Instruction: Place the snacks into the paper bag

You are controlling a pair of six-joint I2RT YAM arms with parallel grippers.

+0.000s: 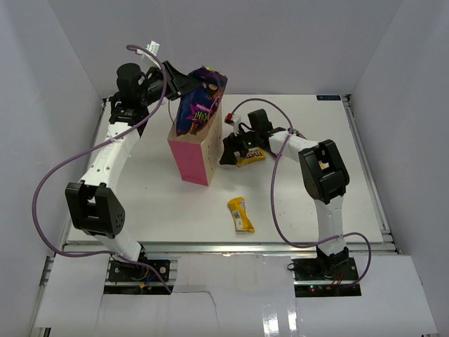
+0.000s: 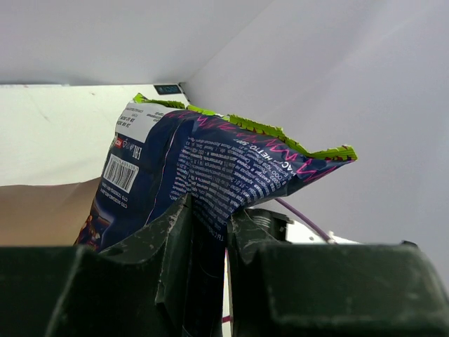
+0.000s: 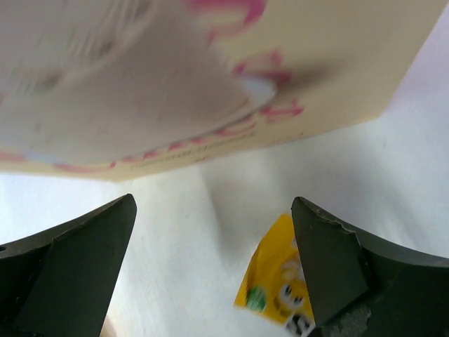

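Observation:
The paper bag (image 1: 191,156) stands upright mid-table, pink front, cream side. My left gripper (image 1: 188,84) is shut on the dark blue-purple chip bag (image 1: 198,105) and holds it over the bag's open top, its lower end partly inside. In the left wrist view the chip bag (image 2: 210,168) is pinched between my fingers (image 2: 172,246). My right gripper (image 1: 235,149) is open, low on the table just right of the paper bag, by a yellow candy packet (image 1: 251,159). In the right wrist view that packet (image 3: 279,281) lies by the right finger and the bag's cream wall (image 3: 210,84) is close ahead.
A second yellow candy packet (image 1: 240,214) lies on the table toward the front, between the arms. White enclosure walls stand at the back and sides. A purple cable (image 1: 273,203) loops along the right arm.

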